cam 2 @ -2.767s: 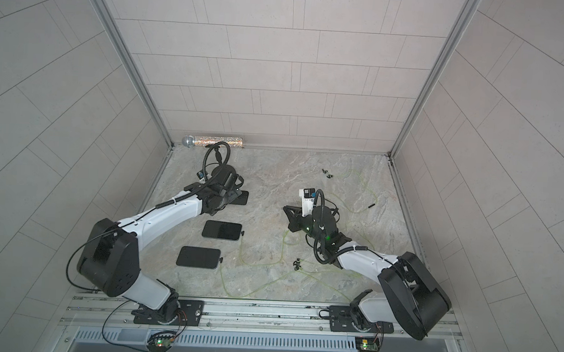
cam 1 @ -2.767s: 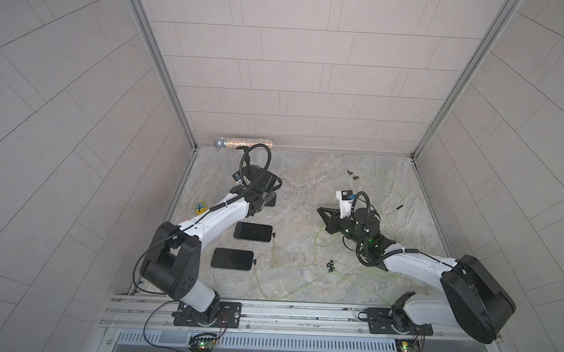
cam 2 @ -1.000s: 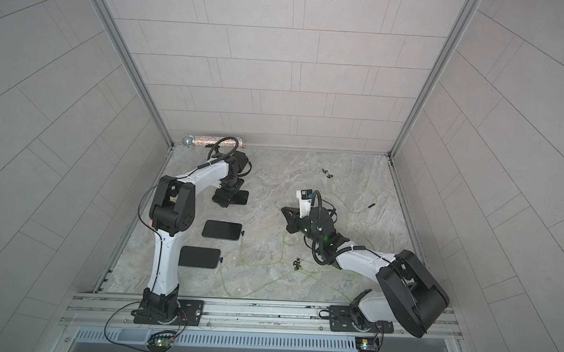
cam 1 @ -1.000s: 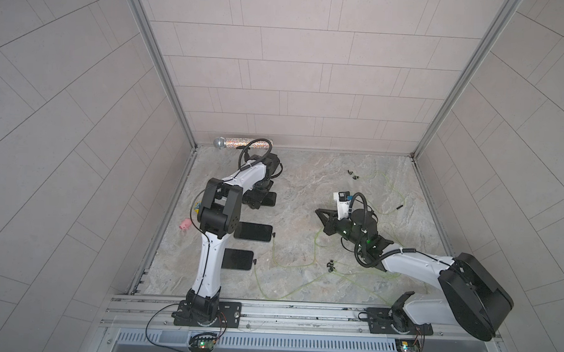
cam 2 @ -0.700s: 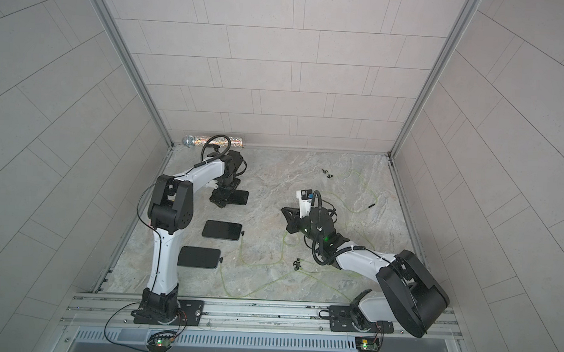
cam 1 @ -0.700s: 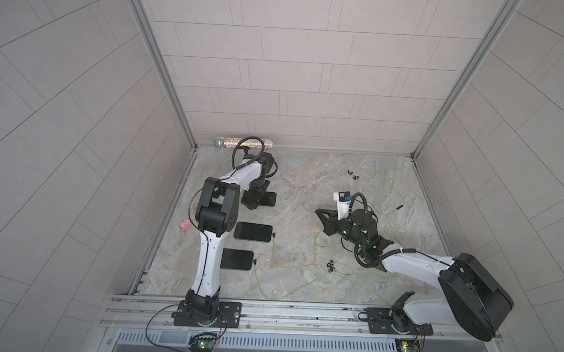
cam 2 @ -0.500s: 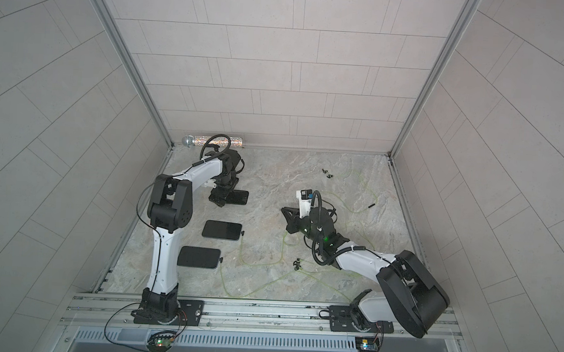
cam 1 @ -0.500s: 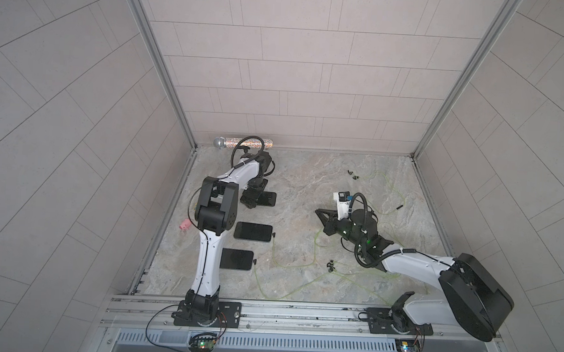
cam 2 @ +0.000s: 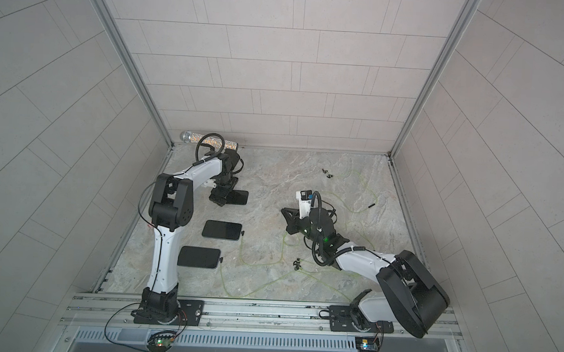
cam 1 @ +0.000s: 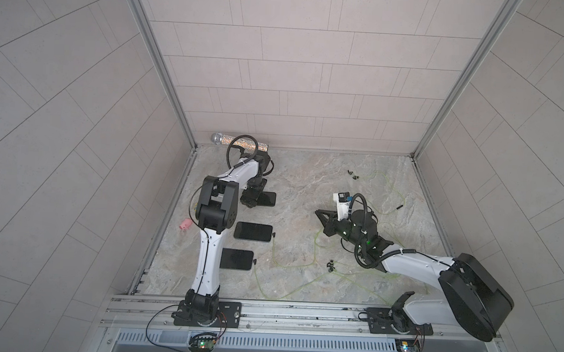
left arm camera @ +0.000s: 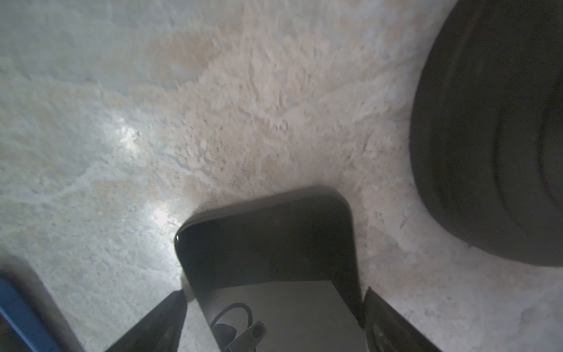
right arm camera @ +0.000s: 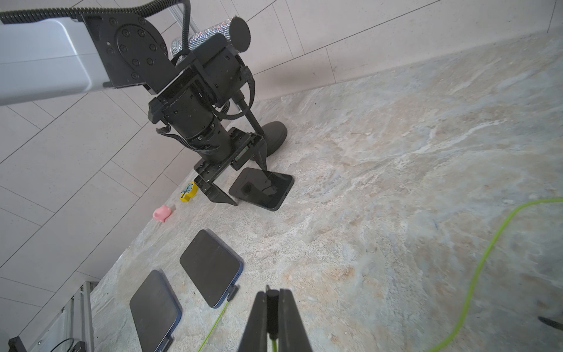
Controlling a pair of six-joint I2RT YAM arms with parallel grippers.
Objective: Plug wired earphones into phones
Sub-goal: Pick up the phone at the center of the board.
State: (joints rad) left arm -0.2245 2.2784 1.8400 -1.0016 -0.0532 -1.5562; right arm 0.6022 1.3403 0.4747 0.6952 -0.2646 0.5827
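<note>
Three black phones lie in a row at the left of the table: a far one [cam 1: 266, 198], a middle one [cam 1: 253, 231] and a near one [cam 1: 236, 259]. My left gripper [left arm camera: 274, 291] stands open astride the far phone [left arm camera: 268, 243], a finger [left arm camera: 161, 320] on each side and a sliver of table showing beside one. Thin yellow-green earphone cables [cam 1: 289, 266] run from small black plugs at the middle [right arm camera: 210, 266] and near [right arm camera: 154, 309] phones. My right gripper [right arm camera: 272, 307], at mid-table [cam 1: 318, 212], is shut on a black plug with its green cable trailing back.
A black round-based stand [right arm camera: 274, 137] is just behind the far phone, with a glittery microphone [cam 1: 239, 140] against the back wall. A pink toy [cam 1: 185, 225] and a yellow piece [right arm camera: 189, 191] lie by the left wall. Earbuds [cam 1: 330, 264] and a loose plug [cam 1: 399, 206] sit among the cables.
The left arm's elbow has come down and forward over the table, and its gripper has shifted slightly at the far phone. The right arm has held still with the plug.
</note>
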